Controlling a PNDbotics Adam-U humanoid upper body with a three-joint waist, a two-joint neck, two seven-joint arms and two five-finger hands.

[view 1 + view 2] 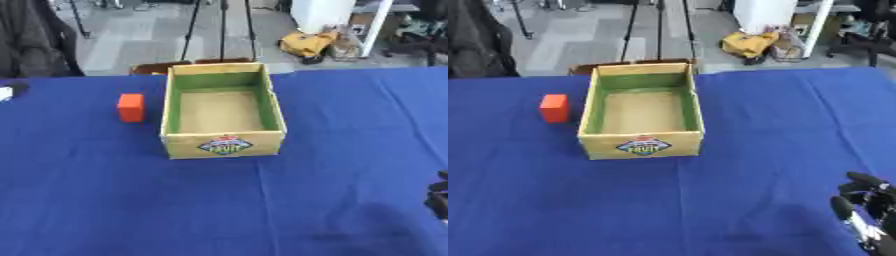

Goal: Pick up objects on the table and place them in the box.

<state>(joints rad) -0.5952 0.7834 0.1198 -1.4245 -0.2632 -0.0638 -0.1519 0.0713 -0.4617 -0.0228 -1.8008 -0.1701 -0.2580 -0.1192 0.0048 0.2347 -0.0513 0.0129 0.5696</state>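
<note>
Left eye view: wooden box [224, 111], green inside, stands on the blue-covered bench [131, 200]; it holds nothing visible. An orange block [130, 107] sits just beside its left wall, apart from it. Right eye view: right hand [866, 212] shows at the lower right corner, fingers [842, 206] relaxed, holding nothing.

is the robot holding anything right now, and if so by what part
Nothing is held. The right hand shows at the lower right edge, away from everything. The orange block sits on the blue table left of the box. The left hand is barely in view.
</note>
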